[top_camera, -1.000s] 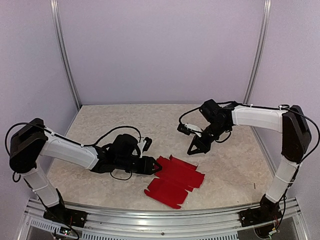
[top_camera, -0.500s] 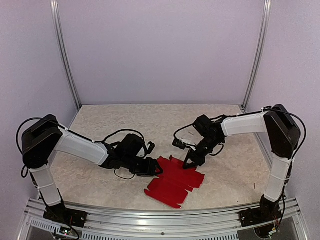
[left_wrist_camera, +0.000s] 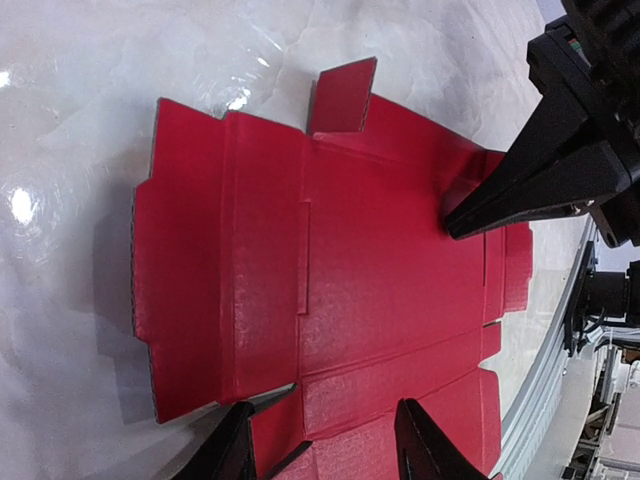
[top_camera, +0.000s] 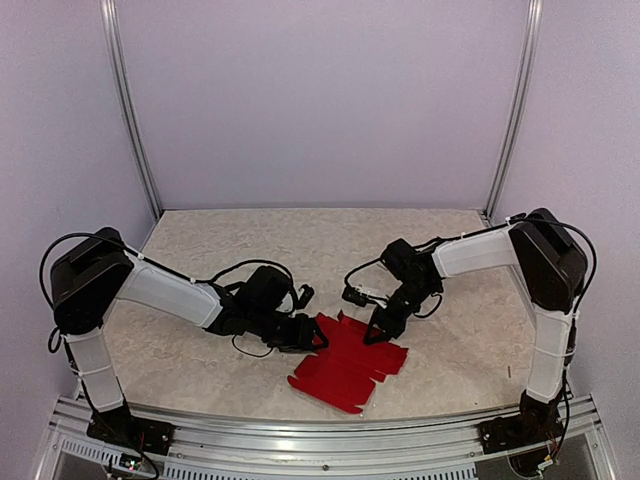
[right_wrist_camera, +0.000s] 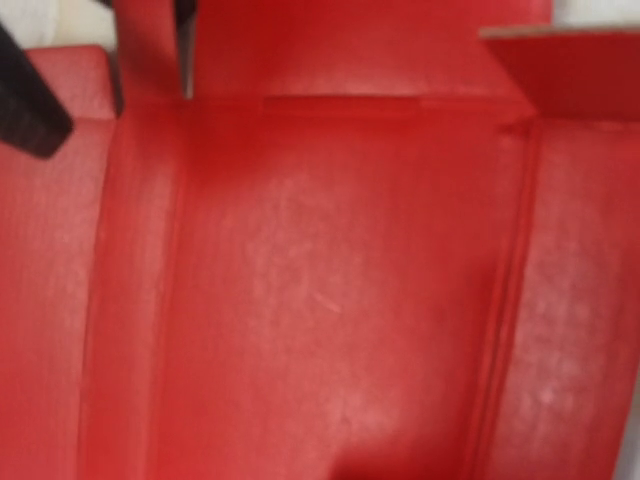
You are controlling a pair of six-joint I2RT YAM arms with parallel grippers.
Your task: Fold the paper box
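Observation:
The paper box [top_camera: 345,372] is a flat bright red die-cut sheet lying on the table in front of the arms. It takes up about half of the left wrist view [left_wrist_camera: 380,250] and fills the blurred right wrist view [right_wrist_camera: 330,280]. One small flap [left_wrist_camera: 345,95] at its far edge stands up. My left gripper [top_camera: 318,340] is open, its two fingers spread over the sheet's left edge [left_wrist_camera: 325,455] with nothing clamped. My right gripper [top_camera: 372,335] is shut to a point, and its tip [left_wrist_camera: 452,228] touches the sheet's far right part. Its own fingers do not show in the right wrist view.
The table top [top_camera: 240,250] is pale and marbled, with lilac walls on three sides and metal posts [top_camera: 135,130] at the back corners. A metal rail [top_camera: 330,440] runs along the near edge. A black cable [top_camera: 235,270] loops beside the left arm.
My right gripper has come down and to the left, from above the table onto the sheet. My left arm has come down a little, still over the sheet's left edge. The sheet lies where it was.

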